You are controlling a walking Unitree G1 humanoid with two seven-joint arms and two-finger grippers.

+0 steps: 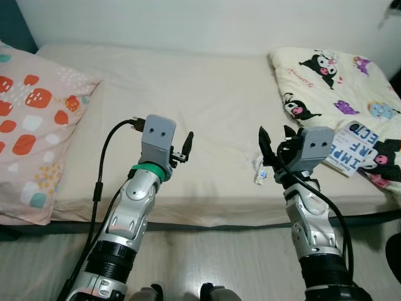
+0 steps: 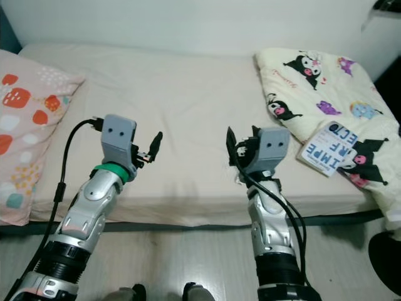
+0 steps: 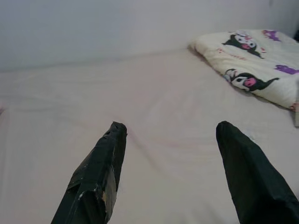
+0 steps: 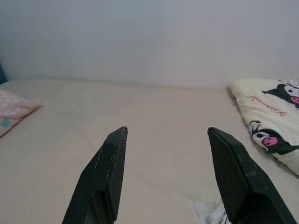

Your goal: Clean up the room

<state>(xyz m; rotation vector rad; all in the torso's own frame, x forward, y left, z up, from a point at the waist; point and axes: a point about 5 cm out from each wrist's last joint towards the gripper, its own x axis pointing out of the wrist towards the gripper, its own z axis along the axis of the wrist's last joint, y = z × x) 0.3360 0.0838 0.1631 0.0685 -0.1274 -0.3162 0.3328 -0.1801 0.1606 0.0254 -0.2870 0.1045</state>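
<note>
Both arms are raised over the front edge of a bed [image 1: 188,94] with a cream sheet. My left gripper [image 1: 185,146] hovers open above the bare sheet with nothing between its fingers [image 3: 100,168]. Over the sheet to the right, my right gripper [image 1: 276,141] is also open and holds nothing. A small crumpled white wrapper [image 1: 260,171] lies on the sheet just below and beside the right gripper, and it appears near one finger in the right wrist view [image 4: 210,212]. A book with large dark letters [image 1: 354,147] rests on a cartoon-print blanket [image 1: 332,78] at the right.
A pink pillow with a strawberry pattern [image 1: 31,125] covers the bed's left end. The folded blanket takes up the right end. A pale wall runs behind the bed. Light wooden floor [image 1: 219,257] lies between me and the bed frame.
</note>
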